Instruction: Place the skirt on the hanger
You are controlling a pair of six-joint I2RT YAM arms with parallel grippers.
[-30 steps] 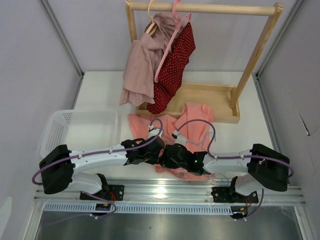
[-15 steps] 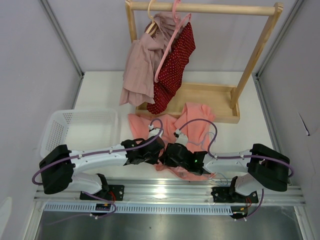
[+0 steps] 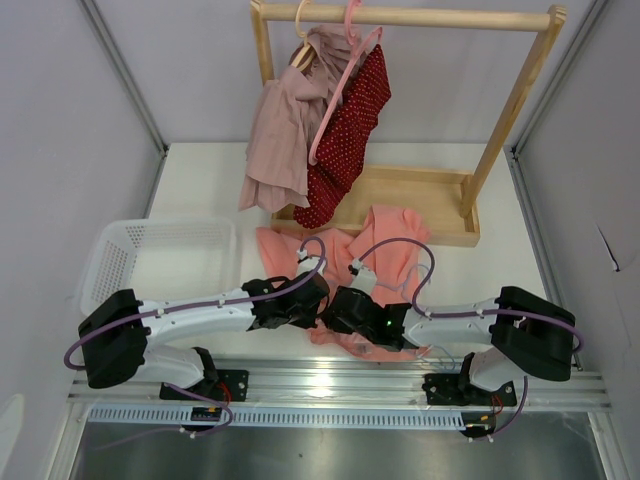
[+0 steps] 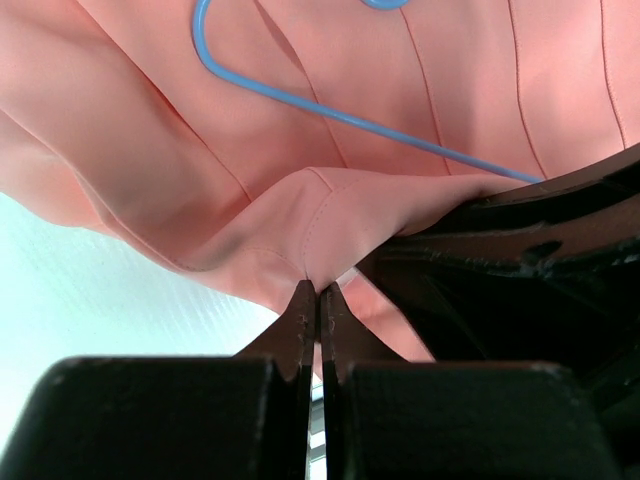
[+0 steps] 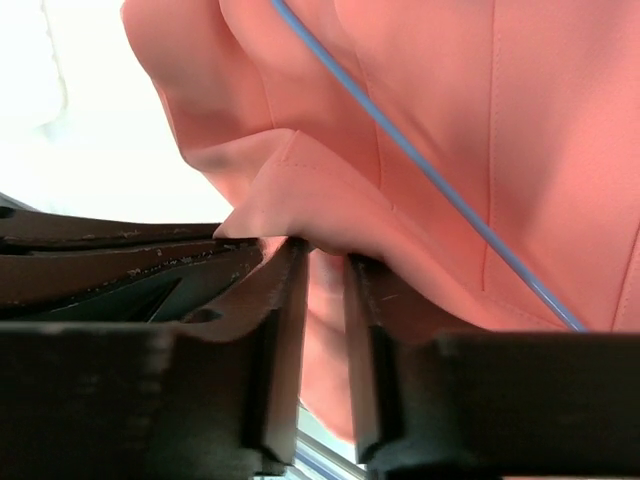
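Observation:
The salmon-pink skirt [image 3: 385, 250] lies spread on the table in front of the rack base. Both grippers meet at its near edge. My left gripper [image 3: 318, 303] is shut on a folded edge of the skirt [image 4: 350, 210], seen at its tips [image 4: 318, 287]. My right gripper [image 3: 342, 303] has its jaws close together on a fold of the skirt [image 5: 440, 80] at its tips [image 5: 325, 258]. The thin light-blue hanger [image 4: 330, 113] lies on the skirt just beyond the jaws. Its wire also shows in the right wrist view [image 5: 420, 155]. The arms hide only part of it in the top view.
A white basket [image 3: 150, 255] sits at the left. The wooden rack [image 3: 400, 18] stands behind, holding a mauve garment [image 3: 285, 130] and a dark red dotted garment [image 3: 350, 130] on a pink hanger [image 3: 345, 85]. Its base tray [image 3: 420, 200] borders the skirt.
The right arm has crept slightly left toward the left gripper. The left arm and the skirt have hardly moved.

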